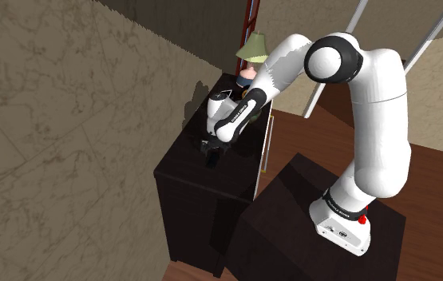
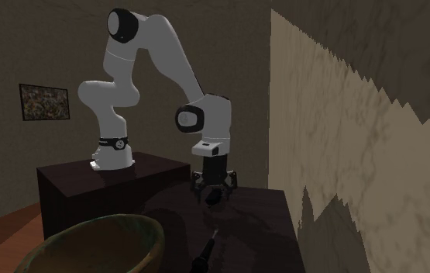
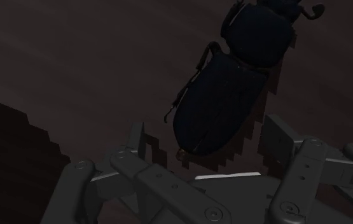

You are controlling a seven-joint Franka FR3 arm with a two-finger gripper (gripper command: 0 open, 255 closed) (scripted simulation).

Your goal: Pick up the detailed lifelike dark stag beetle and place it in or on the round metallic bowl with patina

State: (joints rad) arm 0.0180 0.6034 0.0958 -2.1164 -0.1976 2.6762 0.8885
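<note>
On the dark bench (image 1: 199,211) beside the stand (image 1: 291,215), we find the end effector (image 3: 207,130) poised low over the stag beetle (image 3: 232,83), its wrist pointing straight down in the second exterior view. Its two fingers (image 3: 137,149) stand apart. The rear of the beetle lies in the gap between them and the head lies beyond the tips; we see no firm contact on either side, so we record the insect as not gripped. It rests flat on the bench top. We judge the task to be at the approach-and-grasp stage: closing on the beetle, lifting it, carrying it and releasing it are all outstanding. The bowl (image 2: 89,233) stands in the foreground of the second exterior view, well apart from the end effector, and nothing visible lies in it. As to materials, the beetle is near-black with a faint sheen, an elongated oval wing case with a centre seam, a broader rounded thorax, thin jointed legs and curved mandibles at the head. The bench surface is matt and very dark, with a faint grain. The bowl is round and deep, with a thick rim and a mottled green-brown patina consistent with aged metal. The fingers are black linkages with visible pivot pins.
</note>
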